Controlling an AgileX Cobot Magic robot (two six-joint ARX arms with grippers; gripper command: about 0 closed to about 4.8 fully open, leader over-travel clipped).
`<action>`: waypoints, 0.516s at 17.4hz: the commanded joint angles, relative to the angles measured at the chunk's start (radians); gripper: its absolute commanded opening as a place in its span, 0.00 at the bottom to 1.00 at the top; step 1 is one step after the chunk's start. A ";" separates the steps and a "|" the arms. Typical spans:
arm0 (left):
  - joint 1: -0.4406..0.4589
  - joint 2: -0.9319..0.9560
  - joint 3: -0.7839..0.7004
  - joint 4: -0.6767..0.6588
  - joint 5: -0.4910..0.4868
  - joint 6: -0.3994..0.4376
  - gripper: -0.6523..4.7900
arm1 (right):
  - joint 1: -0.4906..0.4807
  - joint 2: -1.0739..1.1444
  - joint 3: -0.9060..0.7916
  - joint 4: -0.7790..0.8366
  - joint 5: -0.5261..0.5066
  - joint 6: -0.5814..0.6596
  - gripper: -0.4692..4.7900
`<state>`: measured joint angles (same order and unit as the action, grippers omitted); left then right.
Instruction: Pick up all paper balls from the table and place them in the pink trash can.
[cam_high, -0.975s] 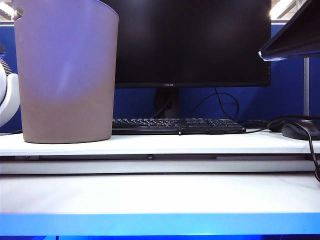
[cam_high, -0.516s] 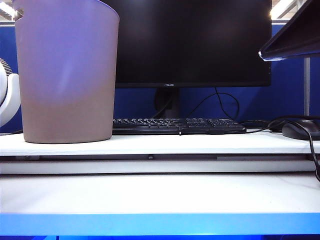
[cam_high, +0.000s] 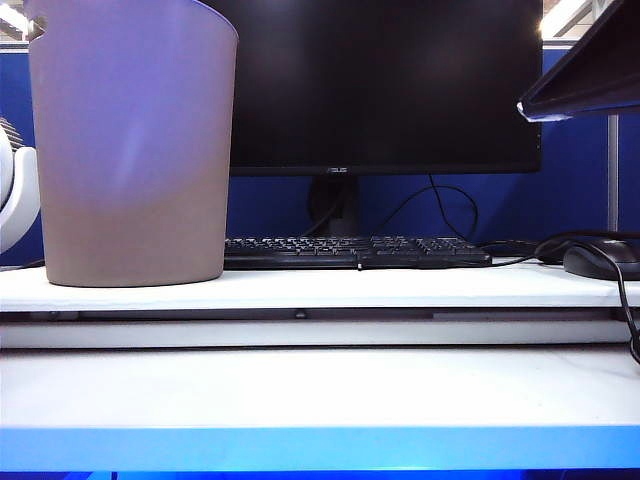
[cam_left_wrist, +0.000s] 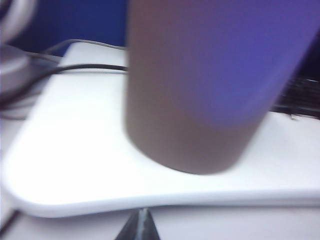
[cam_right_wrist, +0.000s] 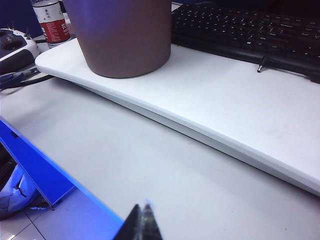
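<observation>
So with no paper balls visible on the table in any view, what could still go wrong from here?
1. The left gripper, shut, sits low in front of the pink trash can; its view is blurred, so a swing could knock the can.
2. The right gripper, shut, hovers over the table near the raised shelf holding the keyboard; a careless move could clip that edge.
3. The can's inside is hidden, so whether the balls landed inside cannot be confirmed.

Office desk: monitor (cam_high: 385, 85), keyboard (cam_high: 355, 251), mouse (cam_high: 600, 260).

You've got a mauve-pink trash can (cam_high: 130, 140), white desk (cam_high: 320, 385) with blue edge, black keyboard (cam_high: 355, 250) and monitor (cam_high: 385, 85).
</observation>
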<state>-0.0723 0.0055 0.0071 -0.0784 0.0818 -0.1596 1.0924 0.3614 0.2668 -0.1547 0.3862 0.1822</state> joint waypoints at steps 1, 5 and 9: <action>0.034 -0.002 0.000 0.013 -0.026 0.037 0.11 | 0.000 -0.001 0.004 0.017 0.004 -0.002 0.08; 0.033 -0.002 0.000 0.014 -0.111 0.035 0.11 | 0.000 -0.001 0.004 0.017 0.004 -0.002 0.08; 0.033 -0.002 0.000 0.015 -0.112 0.029 0.11 | 0.000 -0.001 0.004 0.017 0.004 -0.002 0.08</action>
<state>-0.0395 0.0055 0.0071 -0.0784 -0.0273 -0.1284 1.0920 0.3614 0.2668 -0.1547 0.3862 0.1822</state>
